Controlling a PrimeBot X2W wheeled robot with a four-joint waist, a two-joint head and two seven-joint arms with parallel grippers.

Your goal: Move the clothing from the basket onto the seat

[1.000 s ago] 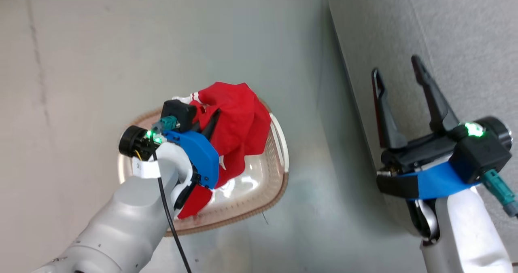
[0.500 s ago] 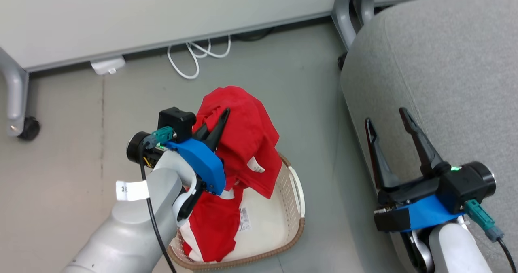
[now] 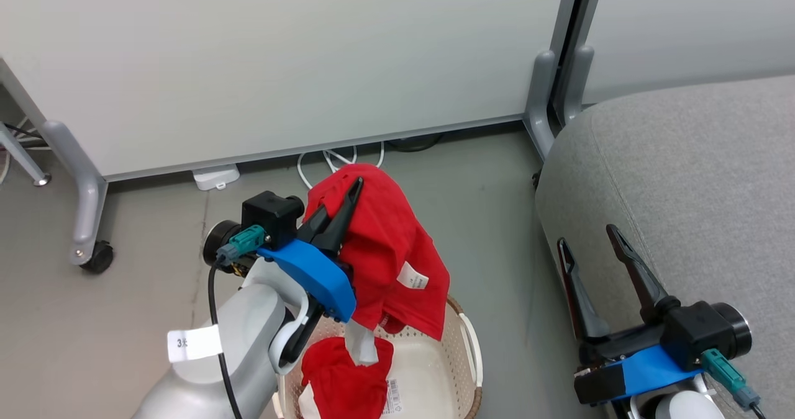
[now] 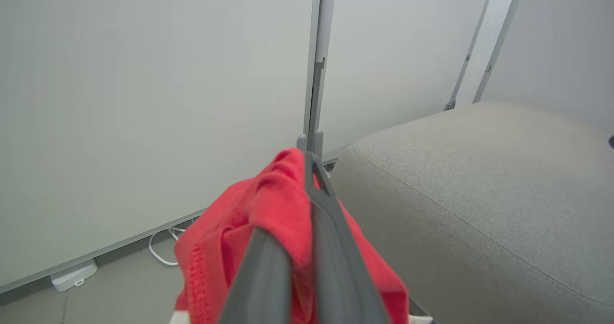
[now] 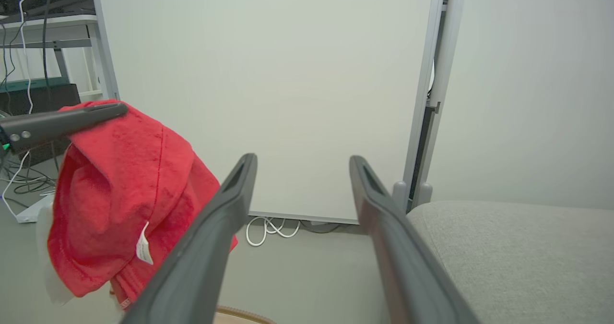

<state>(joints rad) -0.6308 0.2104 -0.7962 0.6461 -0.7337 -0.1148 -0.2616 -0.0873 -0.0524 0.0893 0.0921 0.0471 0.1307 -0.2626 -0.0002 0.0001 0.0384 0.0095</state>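
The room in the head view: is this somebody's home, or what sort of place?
Likely a lab or office staged as a living corner, not a home: white partition panels on a castored grey leg, loose white cables on the grey floor, and a grey seat near a laundry basket.

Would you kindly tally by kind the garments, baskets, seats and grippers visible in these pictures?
Red garments: 2, the held garment and the loose garment, seemingly separate
Baskets: 1, the basket
Seats: 1, the seat
Grippers: 2, the left gripper, shut on the held garment, and the open right gripper
Total: 6
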